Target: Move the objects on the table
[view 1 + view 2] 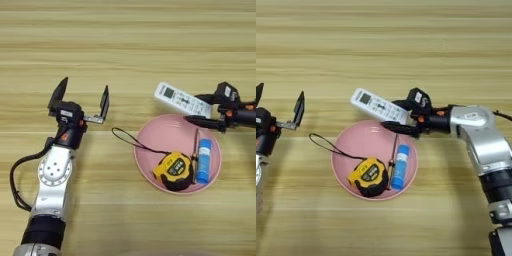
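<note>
We see the white remote (379,106) clamped at its right end between the two black fingers of the right gripper (398,116), one finger above it and one below, with the remote's free end reaching up and to the left of the fingertips, past the far rim of the pink plate (351,141); whether that end touches the table (384,45) or hangs just above it we cannot tell. Below the lower finger, inside the plate, the blue tube (399,167) lies with its blue cap toward the fingers, and the thin screwdriver (392,151) lies just beside it on the left, its handle hard to make out where it runs against the yellow-black tape measure (369,176). The tape measure sits at the plate's near side, and its black cord (327,144) loops out over the left rim onto the wood. The table is light tan planks with horizontal grain and fills both views; nothing of the room shows. Well to the left of the plate, the left gripper (80,98) hovers with its two fingers spread wide, nothing between them. The left eye view shows this arm down to its forearm but cuts the right arm off just behind its wrist; the right eye view shows the right arm down to its forearm and trims the left gripper at the edge.
</note>
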